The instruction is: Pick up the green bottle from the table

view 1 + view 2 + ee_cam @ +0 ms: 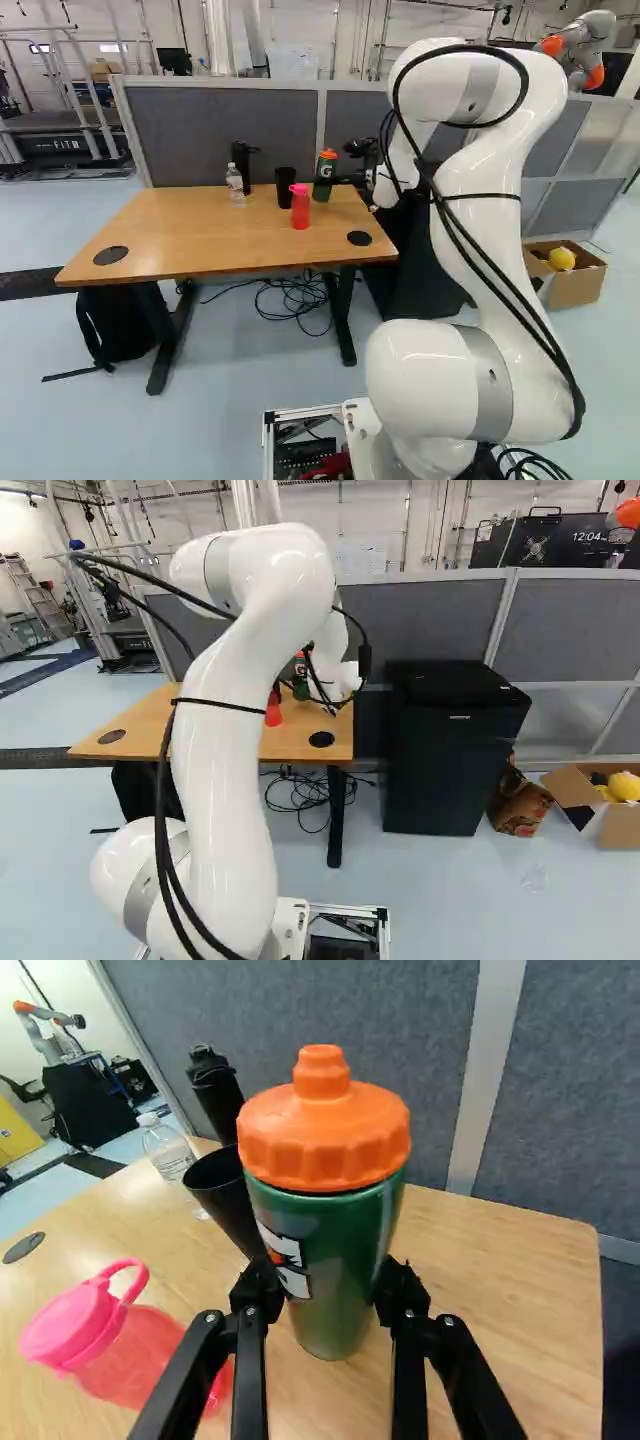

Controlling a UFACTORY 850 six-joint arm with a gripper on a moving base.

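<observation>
In the left base view my gripper (343,181) reaches in beside the green bottle (324,178) over the back right part of the wooden table (180,235). In the wrist view the green bottle (330,1245), with its orange lid, is upright between the fingers. Both fingers touch its body from opposite sides, so the gripper (325,1288) is shut on it. Whether its base rests on the tabletop or hangs just above it, I cannot tell.
A red bottle with a pink lid (130,1350) lies close beside the gripper. Behind are a black cup (285,187), a black bottle (241,165) and a clear bottle (235,184). Grey partitions (230,130) back the table; a black cabinet (455,750) stands beside it. Another robot (585,48) stands beyond.
</observation>
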